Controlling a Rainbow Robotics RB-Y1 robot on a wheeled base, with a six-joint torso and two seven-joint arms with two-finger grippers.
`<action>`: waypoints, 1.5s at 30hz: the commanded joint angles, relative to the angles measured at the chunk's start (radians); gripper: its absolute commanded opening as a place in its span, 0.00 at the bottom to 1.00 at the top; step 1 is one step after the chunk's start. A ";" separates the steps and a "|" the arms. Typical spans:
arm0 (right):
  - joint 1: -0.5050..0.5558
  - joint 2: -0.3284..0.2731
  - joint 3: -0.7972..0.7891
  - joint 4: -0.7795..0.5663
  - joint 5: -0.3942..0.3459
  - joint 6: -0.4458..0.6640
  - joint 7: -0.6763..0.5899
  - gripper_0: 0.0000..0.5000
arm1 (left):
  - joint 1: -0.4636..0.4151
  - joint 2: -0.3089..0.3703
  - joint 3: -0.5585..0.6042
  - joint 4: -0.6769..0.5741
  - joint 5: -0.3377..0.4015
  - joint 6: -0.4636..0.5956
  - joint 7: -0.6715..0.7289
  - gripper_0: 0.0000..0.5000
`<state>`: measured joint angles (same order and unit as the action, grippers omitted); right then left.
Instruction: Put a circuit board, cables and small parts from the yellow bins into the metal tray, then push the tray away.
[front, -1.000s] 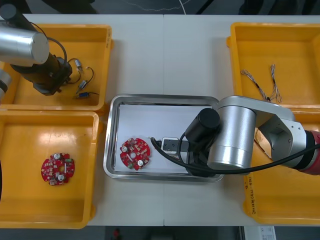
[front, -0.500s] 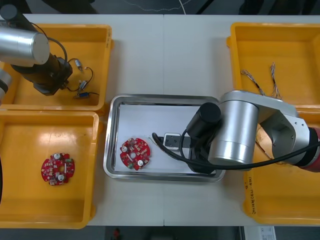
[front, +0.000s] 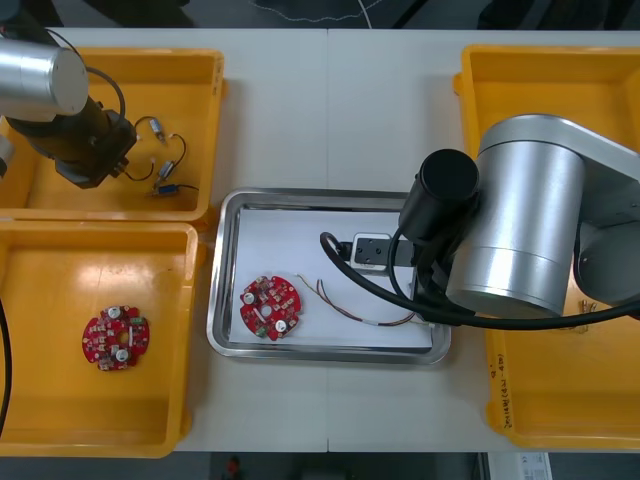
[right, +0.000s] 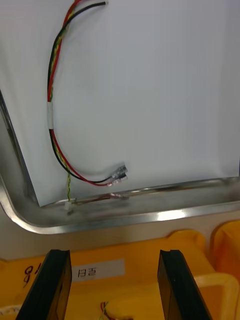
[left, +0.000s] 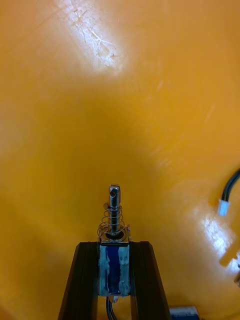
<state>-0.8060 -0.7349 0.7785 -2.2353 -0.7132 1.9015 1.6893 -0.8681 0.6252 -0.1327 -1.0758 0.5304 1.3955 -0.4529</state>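
My left gripper (left: 114, 250) is in the far left yellow bin (front: 60, 195), shut on a small metal part (left: 114, 227) with a blue body and a sprung pin that sticks out past the fingertips. In the front view that gripper (front: 95, 165) is over the bin's middle. The metal tray (front: 225, 270), white inside, holds a round red circuit board (front: 270, 307) and a red and yellow cable (front: 362, 312). My right gripper (right: 114, 272) stands open with nothing in it, just outside the tray rim (right: 150, 214). Beyond that rim lies the cable (right: 54, 127).
More small metal parts (front: 168, 172) with thin leads lie in the far left bin. A second circuit board (front: 116, 340) sits in the near left bin (front: 100, 420). The right arm's silver body (front: 525, 230) covers the tray's right edge and part of the right bins (front: 520, 80).
My left gripper has shut on the small metal part. The right arm has risen and shifted to the right over the tray, uncovering the red and yellow cable lying there.
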 joint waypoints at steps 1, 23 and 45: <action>-0.028 0.019 -0.099 -0.079 -0.009 0.018 0.004 1.00 | -0.037 0.022 0.031 -0.119 -0.010 0.106 0.010 0.00; 0.088 -0.077 -0.493 -0.056 -0.068 0.018 0.004 1.00 | -0.005 0.018 0.045 -0.618 0.163 0.491 -0.013 0.00; 0.085 -0.086 -0.805 0.276 0.031 0.018 0.020 1.00 | 0.024 -0.104 -0.288 -0.785 0.161 0.389 -0.021 0.00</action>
<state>-0.7064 -0.7901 0.0274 -1.9952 -0.6966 1.9170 1.6892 -0.8416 0.5622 -0.3708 -1.8286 0.7150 1.8084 -0.4533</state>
